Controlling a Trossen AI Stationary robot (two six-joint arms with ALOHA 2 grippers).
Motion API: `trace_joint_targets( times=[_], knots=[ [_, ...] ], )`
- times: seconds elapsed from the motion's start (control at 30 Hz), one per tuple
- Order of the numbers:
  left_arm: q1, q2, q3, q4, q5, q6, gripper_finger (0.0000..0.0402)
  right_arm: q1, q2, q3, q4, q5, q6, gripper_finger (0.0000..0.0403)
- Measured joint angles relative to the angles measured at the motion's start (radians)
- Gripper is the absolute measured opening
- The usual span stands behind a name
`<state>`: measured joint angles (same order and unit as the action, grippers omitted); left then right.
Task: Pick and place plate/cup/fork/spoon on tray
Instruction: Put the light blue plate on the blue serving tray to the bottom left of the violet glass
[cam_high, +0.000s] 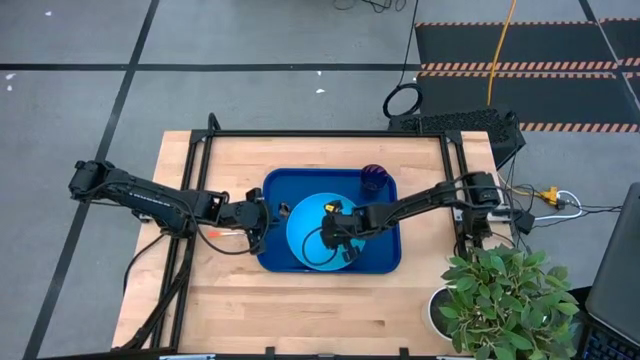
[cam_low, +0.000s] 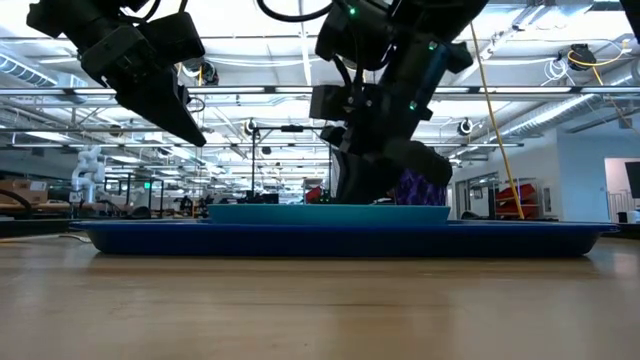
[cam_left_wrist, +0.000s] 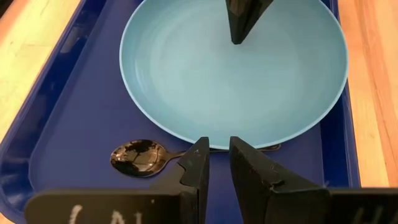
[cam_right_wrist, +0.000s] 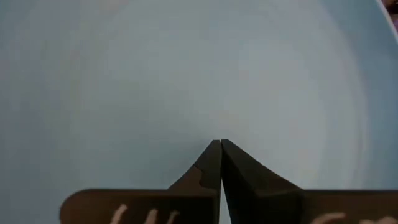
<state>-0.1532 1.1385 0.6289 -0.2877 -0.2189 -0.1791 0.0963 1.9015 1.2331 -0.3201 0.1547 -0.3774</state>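
Right gripper mid-frame with fingertips down in plate, jaws pressed together, empty. Left gripper sitting above spoon, jaws slightly parted.

A leafy potted plant sits at the table's corner.

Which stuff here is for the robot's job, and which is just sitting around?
For the job:
tray
plate, on the tray
cup, on the tray
spoon, on the tray beside the plate
fork, on the table beside the tray

Just around:
potted plant
cables
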Motion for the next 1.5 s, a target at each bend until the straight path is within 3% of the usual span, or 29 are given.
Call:
trace_joint_targets(
  times=[0.63,1.5],
  knots=[
    [0.0,0.0,-0.148,0.133,0.0,-0.041,0.0067,-0.047,-0.006,-0.032,-0.029,0.0,0.025,0.0],
    [0.0,0.0,-0.148,0.143,0.0,-0.058,0.0067,-0.05,-0.019,-0.034,-0.122,0.001,0.108,0.0]
  ],
)
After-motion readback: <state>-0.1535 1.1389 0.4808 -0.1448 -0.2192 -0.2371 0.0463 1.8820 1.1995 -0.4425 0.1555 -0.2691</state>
